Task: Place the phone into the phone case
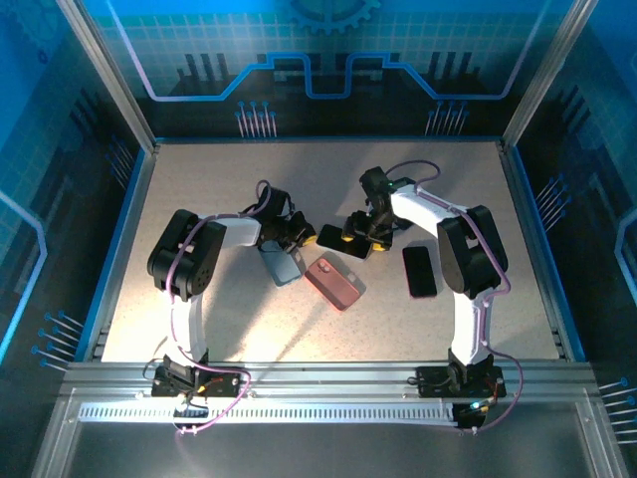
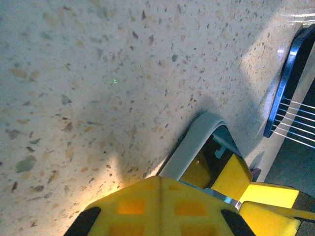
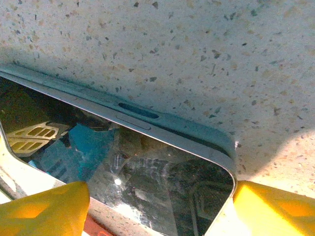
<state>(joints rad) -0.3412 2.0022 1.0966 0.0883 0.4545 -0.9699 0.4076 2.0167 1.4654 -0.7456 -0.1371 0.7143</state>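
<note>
The task had got far: a phone sat at least partly inside the grey case. The left gripper [image 1: 284, 237] was clamped on the wall of the grey phone case [image 1: 282, 266], which lay on the speckled table [image 1: 199, 179] just in front of it. The phone [image 1: 333, 237], dark and face up, lay in that case. The right gripper [image 1: 364, 242] was at the phone's far end. Judging from this, at most pressing the phone into the case was left to do.

The overhead view gave the layout. A pink case [image 1: 335, 283] lay near the grey one, and a second phone [image 1: 419, 270] lay well apart by the right arm.

The left wrist view showed the grip itself. The left gripper [image 2: 197, 189] had one yellow finger outside the grey phone case [image 2: 197, 137] and one inside its hollow, with the phone in it.

The right wrist view showed the phone [image 3: 147, 167] close up, with its glossy screen, pale frame and side buttons. The right gripper [image 3: 157, 206] had its jaws spread wide astride it. One corner of the phone came close to a yellow finger [image 3: 275, 209], but whether the jaws pinched the phone or stood free could not be told.
</note>
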